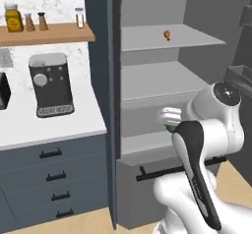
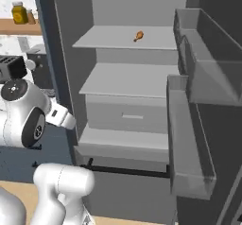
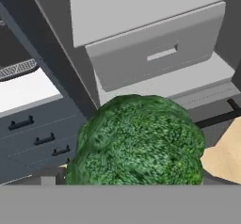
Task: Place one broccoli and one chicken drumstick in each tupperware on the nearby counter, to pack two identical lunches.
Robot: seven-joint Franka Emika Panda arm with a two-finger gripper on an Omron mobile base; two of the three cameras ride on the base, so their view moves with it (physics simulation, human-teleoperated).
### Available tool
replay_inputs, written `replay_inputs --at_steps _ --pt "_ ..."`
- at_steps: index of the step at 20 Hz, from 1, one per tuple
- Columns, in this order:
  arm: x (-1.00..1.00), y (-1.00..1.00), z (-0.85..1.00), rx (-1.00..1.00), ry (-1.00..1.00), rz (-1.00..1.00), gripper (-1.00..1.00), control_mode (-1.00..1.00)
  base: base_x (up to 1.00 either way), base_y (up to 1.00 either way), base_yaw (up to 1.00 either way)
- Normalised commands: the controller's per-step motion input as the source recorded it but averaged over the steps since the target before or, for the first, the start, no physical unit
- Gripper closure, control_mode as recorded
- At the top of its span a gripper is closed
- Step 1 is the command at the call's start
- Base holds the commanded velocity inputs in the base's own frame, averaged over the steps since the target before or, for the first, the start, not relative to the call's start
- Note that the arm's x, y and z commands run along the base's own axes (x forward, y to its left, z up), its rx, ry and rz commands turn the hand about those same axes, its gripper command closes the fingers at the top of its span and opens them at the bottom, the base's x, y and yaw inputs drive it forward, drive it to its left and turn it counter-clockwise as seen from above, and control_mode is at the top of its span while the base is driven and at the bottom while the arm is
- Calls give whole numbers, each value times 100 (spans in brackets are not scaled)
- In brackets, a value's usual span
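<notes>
broccoli [image 3: 137,140] sat right at the claw, its head bulging toward the camera, apparently carried between wide-spread fingers for packing; an orange chicken drumstick [image 1: 167,34] waited on the fridge shelf [image 1: 170,37] beyond.

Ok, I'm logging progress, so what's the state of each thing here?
fridge door: open
fridge drawer: shut
counter drawers: all shut
chicken drumstick: lying on the upper fridge shelf
broccoli: held in the end effector, off the shelves
</notes>
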Motion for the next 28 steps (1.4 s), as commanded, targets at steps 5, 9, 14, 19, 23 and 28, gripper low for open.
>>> replay_inputs --at_steps 5,9,14,19,23,28 --pt "0 0 0 0 0 0 100 100 -2 100 5" --pt "0 0 0 0 0 0 100 100 15 100 0" --pt "0 0 0 0 0 0 100 100 15 100 0" --pt "0 0 0 0 0 0 100 100 27 100 0" --pt "0 0 0 0 0 0 100 100 31 100 0" --pt "0 0 0 0 0 0 100 100 35 100 0"
